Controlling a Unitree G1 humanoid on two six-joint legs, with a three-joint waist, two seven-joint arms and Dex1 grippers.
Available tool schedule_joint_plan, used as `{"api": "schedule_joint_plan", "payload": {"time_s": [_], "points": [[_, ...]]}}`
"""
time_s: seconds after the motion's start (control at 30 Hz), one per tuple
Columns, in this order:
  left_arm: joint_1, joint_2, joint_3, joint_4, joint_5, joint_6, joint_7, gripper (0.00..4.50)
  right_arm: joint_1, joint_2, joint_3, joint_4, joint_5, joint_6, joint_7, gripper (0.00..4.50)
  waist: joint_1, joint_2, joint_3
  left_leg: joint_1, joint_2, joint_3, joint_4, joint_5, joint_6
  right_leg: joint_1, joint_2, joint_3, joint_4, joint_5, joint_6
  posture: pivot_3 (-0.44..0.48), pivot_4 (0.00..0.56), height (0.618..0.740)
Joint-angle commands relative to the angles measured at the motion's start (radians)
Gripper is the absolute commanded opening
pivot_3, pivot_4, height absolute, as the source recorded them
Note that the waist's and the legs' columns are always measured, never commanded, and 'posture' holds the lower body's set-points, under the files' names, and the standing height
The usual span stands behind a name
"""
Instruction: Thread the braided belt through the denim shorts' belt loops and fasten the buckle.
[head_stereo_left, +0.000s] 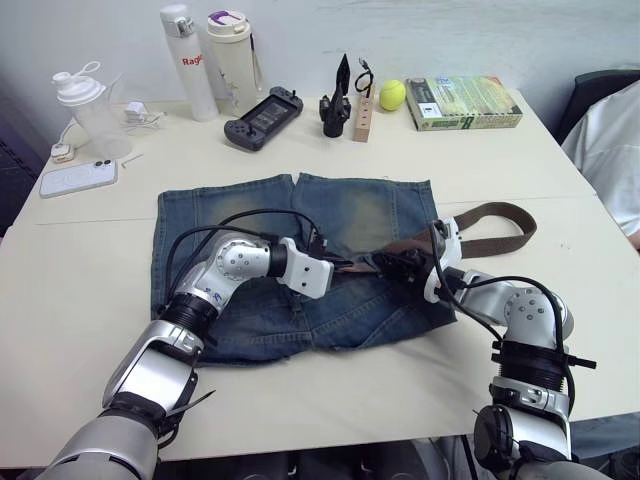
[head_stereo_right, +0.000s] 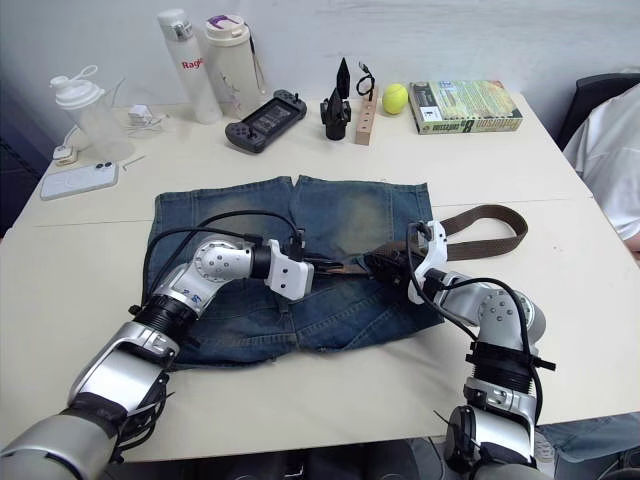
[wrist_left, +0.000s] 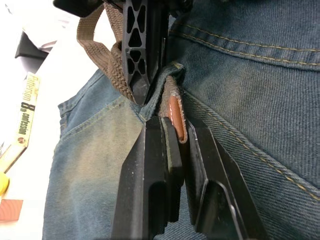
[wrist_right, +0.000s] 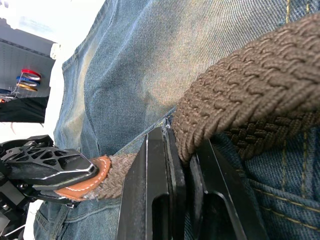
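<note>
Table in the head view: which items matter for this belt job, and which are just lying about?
In play: braided belt, its tan tip, denim shorts, left gripper, right gripper.

Lying about: phone, two bottles, shaker, game controller, tennis ball, book.

right gripper clamping braided belt over denim shorts

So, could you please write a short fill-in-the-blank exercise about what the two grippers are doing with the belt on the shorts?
1. The left gripper is shut on the belt's tan ____.
2. The right gripper is shut on the braided belt, which is ____ in colour.
3. The denim shorts lie flat on the ____.
4. Past the side of the shorts on the robot's right, the belt forms a ____ on the table.

Missing words: tip; brown; table; loop
</note>
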Motion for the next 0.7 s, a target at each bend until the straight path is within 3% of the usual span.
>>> {"api": "schedule_joint_plan", "payload": {"time_s": [0.03,0.1,0.13,0.2,0.3,0.33,0.4,0.47,0.53,0.7], "points": [[-0.027,-0.007,-0.027,-0.047,0.018,-0.001,-0.019,0.04,0.023,0.017,0.003,-0.006,0.016,0.014,-0.009,0.0,0.0,0.0,0.0,0.0,0.0,0.0,0.0,0.0,0.0,0.0,0.0,0.0,0.0,0.0,0.0,0.0,0.15,0.72],[-0.039,-0.009,-0.032,-0.058,0.025,0.0,-0.028,0.04,0.021,0.023,-0.015,-0.013,0.026,0.015,-0.021,0.0,0.0,0.0,0.0,0.0,0.0,0.0,0.0,0.0,0.0,0.0,0.0,0.0,0.0,0.0,0.0,0.0,0.15,0.72],[-0.048,-0.007,-0.036,-0.062,0.034,-0.006,-0.029,0.0,0.023,0.028,-0.035,-0.026,0.031,0.009,-0.039,0.83,0.0,0.0,0.0,0.0,0.0,0.0,0.0,0.0,0.0,0.0,0.0,0.0,0.0,0.0,0.0,0.0,0.15,0.72],[-0.055,-0.001,-0.04,-0.069,0.044,-0.008,-0.03,0.0,0.03,0.033,-0.06,-0.056,0.04,0.007,-0.063,1.03,0.0,0.0,0.0,0.0,0.0,0.0,0.0,0.0,0.0,0.0,0.0,0.0,0.0,0.0,0.0,0.0,0.15,0.72],[-0.048,0.018,-0.031,-0.108,0.02,0.008,-0.05,0.0,0.069,0.004,-0.097,-0.165,0.088,0.029,-0.076,2.5,0.002,0.0,0.0,-0.001,0.0,0.0,0.0,0.0,0.0,0.0,0.0,0.0,0.0,0.0,0.0,0.0,0.15,0.72],[-0.04,0.025,-0.023,-0.133,0.007,0.019,-0.056,0.0,0.082,-0.015,-0.12,-0.217,0.121,0.043,-0.082,2.71,0.003,0.0,0.0,-0.001,0.0,0.0,0.0,0.0,0.0,0.0,-0.001,0.0,0.0,0.0,0.0,0.0,0.15,0.72],[-0.027,0.035,-0.015,-0.169,-0.007,0.035,-0.064,0.0,0.109,-0.052,-0.143,-0.298,0.166,0.056,-0.083,3.55,0.006,0.001,0.0,-0.002,-0.001,-0.001,0.0,0.0,0.001,-0.001,-0.002,-0.001,0.0,0.0,0.0,0.0,0.15,0.72],[-0.013,0.044,-0.01,-0.198,-0.011,0.048,-0.064,0.0,0.146,-0.101,-0.147,-0.383,0.204,0.064,-0.067,3.55,0.007,0.001,0.001,-0.002,-0.002,-0.001,0.0,0.0,0.001,-0.001,-0.004,-0.002,0.0,0.0,0.0,0.0,0.15,0.72],[0.0,0.053,-0.008,-0.22,-0.016,0.061,-0.065,0.0,0.235,-0.214,-0.087,-0.514,0.182,0.018,0.04,3.55,0.006,0.001,0.001,-0.002,-0.002,-0.001,0.0,-0.001,0.002,-0.001,-0.004,-0.003,-0.001,0.0,0.0,0.0,0.15,0.72],[0.009,0.061,-0.003,-0.244,-0.029,0.083,-0.07,0.0,0.49,-0.508,0.125,-0.755,-0.099,-0.361,0.366,3.55,0.005,0.001,0.001,-0.002,-0.002,0.0,0.0,-0.001,0.003,0.0,-0.003,-0.004,-0.004,0.0,0.0,0.0,0.15,0.72]]}}
